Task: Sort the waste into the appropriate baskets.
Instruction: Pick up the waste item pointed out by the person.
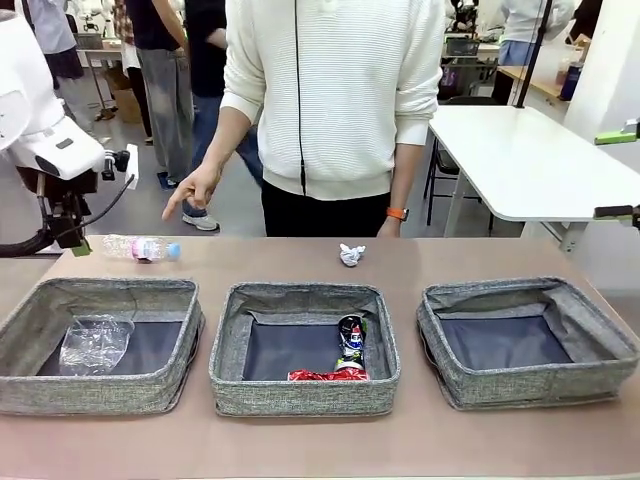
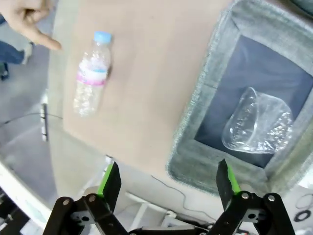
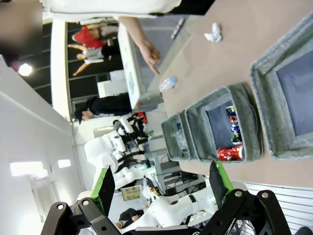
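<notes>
A person's hand (image 1: 192, 190) points one finger down at the blue-capped bottle (image 1: 140, 247), which lies on the table (image 1: 300, 440) behind the left basket (image 1: 30, 385).
The left gripper (image 2: 167, 169) hangs over the table's edge, fingers spread wide, empty. The right gripper (image 3: 160, 169) is raised well back, fingers equally spread, holding nothing.

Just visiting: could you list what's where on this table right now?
Left basket: crumpled clear plastic container inside
Middle basket: dark can and crushed red can inside
Right basket: nothing inside
Loose on table: blue-capped bottle, paper wad
Person's hand: pointing toward the blue-capped bottle
Left gripper: open
Right gripper: open
</notes>
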`<state>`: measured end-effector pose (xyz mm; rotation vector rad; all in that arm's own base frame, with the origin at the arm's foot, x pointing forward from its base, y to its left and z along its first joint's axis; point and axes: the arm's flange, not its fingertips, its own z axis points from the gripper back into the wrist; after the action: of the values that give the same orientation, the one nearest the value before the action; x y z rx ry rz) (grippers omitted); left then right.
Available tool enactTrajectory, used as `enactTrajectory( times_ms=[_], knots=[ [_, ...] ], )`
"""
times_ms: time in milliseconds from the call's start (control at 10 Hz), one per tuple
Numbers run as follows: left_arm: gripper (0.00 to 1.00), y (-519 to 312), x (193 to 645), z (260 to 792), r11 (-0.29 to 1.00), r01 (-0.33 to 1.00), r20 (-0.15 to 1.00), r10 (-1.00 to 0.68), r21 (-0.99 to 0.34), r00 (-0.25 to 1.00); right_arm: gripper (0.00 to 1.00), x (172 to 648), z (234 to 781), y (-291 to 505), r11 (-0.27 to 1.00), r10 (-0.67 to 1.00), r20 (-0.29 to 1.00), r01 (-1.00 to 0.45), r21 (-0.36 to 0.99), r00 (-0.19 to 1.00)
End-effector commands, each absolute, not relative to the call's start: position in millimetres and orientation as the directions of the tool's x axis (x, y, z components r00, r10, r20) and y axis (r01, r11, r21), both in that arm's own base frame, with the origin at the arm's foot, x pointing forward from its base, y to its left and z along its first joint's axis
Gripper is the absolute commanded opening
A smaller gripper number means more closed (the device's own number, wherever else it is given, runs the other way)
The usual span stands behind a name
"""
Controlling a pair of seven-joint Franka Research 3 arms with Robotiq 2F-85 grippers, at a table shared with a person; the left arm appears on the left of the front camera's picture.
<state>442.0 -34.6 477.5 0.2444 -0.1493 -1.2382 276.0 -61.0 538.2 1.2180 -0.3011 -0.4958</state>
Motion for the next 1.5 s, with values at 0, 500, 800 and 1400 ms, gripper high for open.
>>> enactTrajectory(
  times_ms=[0, 500, 800, 1400],
  knots=[
    [1.00, -28, 436, 474, 0.389, 0.900, -0.010, -0.917, 0.195, 0.398, 1.00, 276, 537, -61, 0.263, -0.510, -0.025, 0.184, 0.947, 0.860],
    [1.00, -26, 454, 467, 0.431, 0.877, -0.070, -0.888, 0.211, 0.453, 1.00, 276, 537, -61, 0.263, -0.510, -0.025, 0.184, 0.947, 0.860],
    [1.00, 3, 561, 474, 0.466, 0.877, 0.036, -0.885, 0.120, 0.465, 1.00, 276, 537, -61, 0.263, -0.510, -0.025, 0.184, 0.947, 0.860],
    [1.00, 57, 638, 402, 0.089, 0.992, 0.074, -0.994, 0.095, 0.082, 1.00, 276, 537, -61, 0.263, -0.510, -0.025, 0.184, 0.947, 0.860]
  ],
)
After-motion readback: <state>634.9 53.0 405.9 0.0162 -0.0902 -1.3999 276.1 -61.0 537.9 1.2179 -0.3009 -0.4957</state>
